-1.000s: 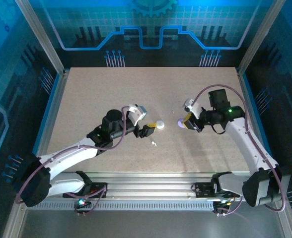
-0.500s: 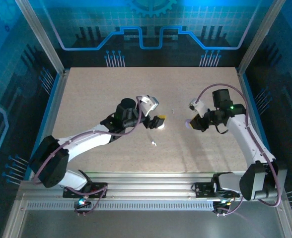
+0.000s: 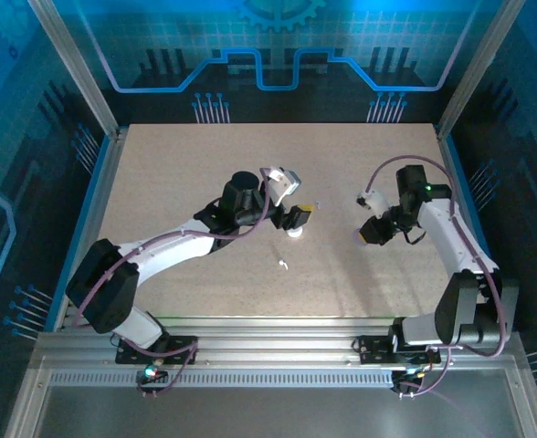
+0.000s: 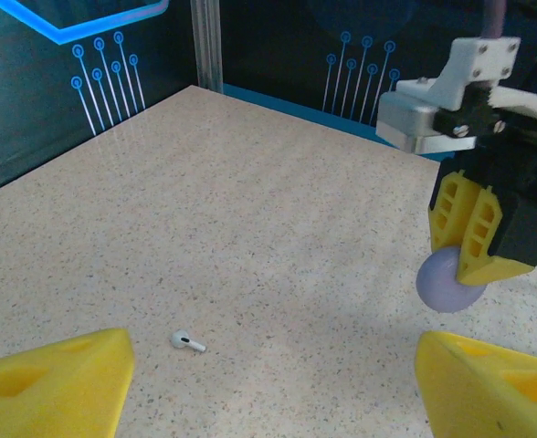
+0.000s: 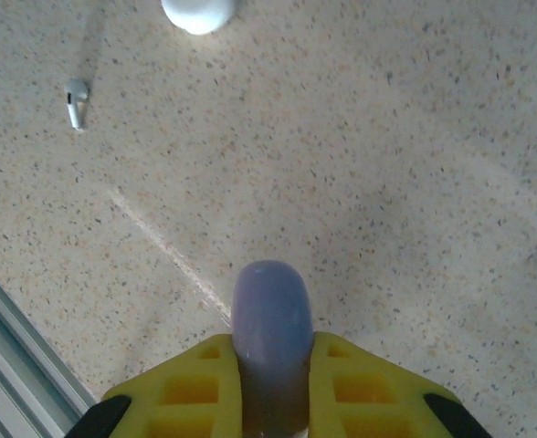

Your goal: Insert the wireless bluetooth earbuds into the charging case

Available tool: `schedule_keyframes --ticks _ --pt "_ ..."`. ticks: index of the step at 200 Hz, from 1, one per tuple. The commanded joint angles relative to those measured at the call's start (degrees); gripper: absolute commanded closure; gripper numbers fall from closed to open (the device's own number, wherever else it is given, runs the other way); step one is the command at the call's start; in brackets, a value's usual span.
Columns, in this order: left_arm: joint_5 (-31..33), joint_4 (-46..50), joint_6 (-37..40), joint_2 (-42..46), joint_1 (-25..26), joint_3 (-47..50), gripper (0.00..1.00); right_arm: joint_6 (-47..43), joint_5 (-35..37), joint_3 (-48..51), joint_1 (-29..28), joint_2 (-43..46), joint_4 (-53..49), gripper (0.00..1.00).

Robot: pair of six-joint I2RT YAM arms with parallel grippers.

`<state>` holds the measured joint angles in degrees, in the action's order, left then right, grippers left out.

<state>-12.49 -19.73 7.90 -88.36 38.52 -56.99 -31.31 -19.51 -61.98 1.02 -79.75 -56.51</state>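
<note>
Now, toward the near edge of the speckled beige surface (image 3: 159,164) lies one tiny white stemmed earbud (image 3: 284,265), loose. Further in, the left gripper (image 3: 298,219) stands wide open and empty, just beside the round white charging case (image 3: 294,234); off to its right, the right gripper (image 5: 270,365) is clamped on a smooth lavender pebble-like case (image 5: 270,315); slightly beyond both lies a second white earbud (image 4: 187,342). The earbuds look light, hard and slippery; pinch gently across the bulb.

A lab cell: aluminium frame (image 3: 77,64), circuit-print walls (image 3: 159,46).
</note>
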Motion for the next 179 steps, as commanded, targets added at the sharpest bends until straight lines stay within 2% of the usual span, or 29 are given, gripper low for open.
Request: schedule_keyframes --ticks 1,89,179 --pt "-0.8 0.55 0.27 -0.42 -0.12 -1.72 0.19 -1.83 0.54 -1.44 2.11 -1.76 -2.79 0.84" --pt "-0.67 1.61 0.27 -1.38 -0.18 -2.95 0.19 -4.3 1.42 -5.68 4.7 -10.27 -5.47 0.84" --pt "0.51 2.47 -0.43 1.41 -0.1 -0.71 0.2 -4.73 -0.25 -11.41 6.45 -19.76 -9.73 0.85"
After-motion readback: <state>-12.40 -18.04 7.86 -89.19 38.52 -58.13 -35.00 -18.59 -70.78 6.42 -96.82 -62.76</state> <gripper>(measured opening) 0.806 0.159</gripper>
